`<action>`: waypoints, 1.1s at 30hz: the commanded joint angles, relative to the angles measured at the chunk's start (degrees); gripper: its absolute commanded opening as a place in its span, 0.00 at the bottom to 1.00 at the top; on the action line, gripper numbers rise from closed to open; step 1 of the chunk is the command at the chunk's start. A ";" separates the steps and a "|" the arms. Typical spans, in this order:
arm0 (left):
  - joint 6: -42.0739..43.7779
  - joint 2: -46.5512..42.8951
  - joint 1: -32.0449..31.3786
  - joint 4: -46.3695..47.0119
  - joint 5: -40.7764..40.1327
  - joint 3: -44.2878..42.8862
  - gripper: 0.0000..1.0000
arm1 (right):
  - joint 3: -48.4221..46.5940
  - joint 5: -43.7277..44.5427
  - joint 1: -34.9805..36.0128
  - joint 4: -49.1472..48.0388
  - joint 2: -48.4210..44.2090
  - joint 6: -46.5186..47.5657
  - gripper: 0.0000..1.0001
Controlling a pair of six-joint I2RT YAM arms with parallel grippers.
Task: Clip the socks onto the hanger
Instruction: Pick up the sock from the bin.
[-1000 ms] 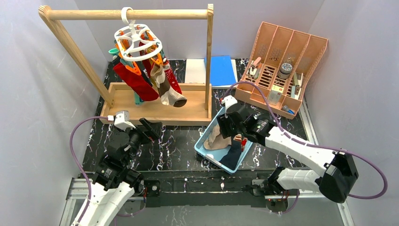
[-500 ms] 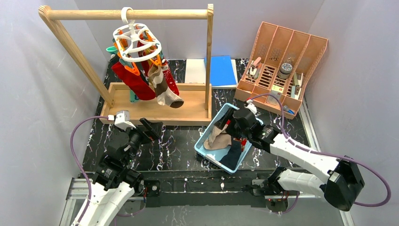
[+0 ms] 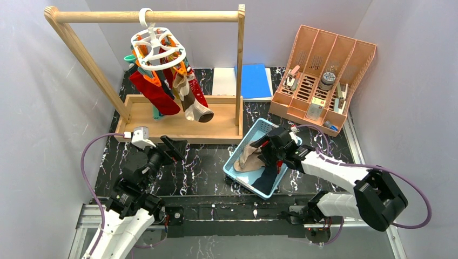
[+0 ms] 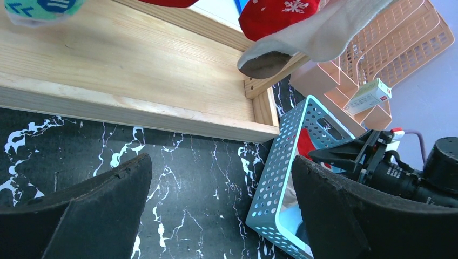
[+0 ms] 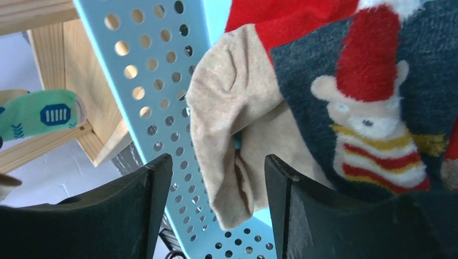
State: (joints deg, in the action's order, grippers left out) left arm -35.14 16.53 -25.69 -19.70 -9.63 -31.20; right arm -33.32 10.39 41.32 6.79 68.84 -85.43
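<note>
Right claw [image 5: 216, 164] first: you have it dipped into the blue basket [image 5: 146, 70], jaws parted and straddling the folded edge of the beige sock [image 5: 227, 102] without pinching it yet. That sock lies draped against the basket's perforated wall, partly under the navy patterned sock [image 5: 399, 108] and beside a red one [image 5: 291, 21], but it looks like the easiest piece to lift away cleanly.

Your left claw [image 4: 220, 167] hangs spread wide and empty over the desk [image 4: 178, 162] just left of the basket, likely parked there to receive the sock or steady a clip.

The hanger [image 3: 157, 46] is well behind the basket and to its left, hooked on the wooden rail [image 3: 146, 16] so the clips dangle free. Several socks [image 3: 154, 91] already hang from it (red ones mostly, plus a beige one).

Against a second ago, your right arm has dropped lower and reached further into the basket. The hanger and its socks swayed a little and have come back to about where they were. The left arm has not shifted.
</note>
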 commanded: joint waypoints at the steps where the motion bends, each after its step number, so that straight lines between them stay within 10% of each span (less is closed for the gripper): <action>1: 0.46 -0.30 -0.32 0.49 0.39 0.83 0.98 | 0.43 -1.30 -1.07 -5.25 2.89 -1.77 0.68; 14: 0.39 -1.64 -0.32 -0.66 0.24 -0.39 0.98 | -9.14 -2.59 -2.12 -2.28 3.47 13.48 0.01; 23: -1.14 0.41 -0.32 3.30 19.51 -4.50 0.98 | -23.12 -16.06 -2.12 13.29 -10.20 55.05 0.01; 33: -22.19 9.60 -0.32 39.48 45.92 0.91 0.99 | -27.94 -46.49 -2.01 9.78 -17.09 73.30 0.01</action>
State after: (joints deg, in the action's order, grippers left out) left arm -44.91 23.05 -25.69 -0.91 22.87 -33.50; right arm -56.80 -20.01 39.33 19.38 52.14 -20.62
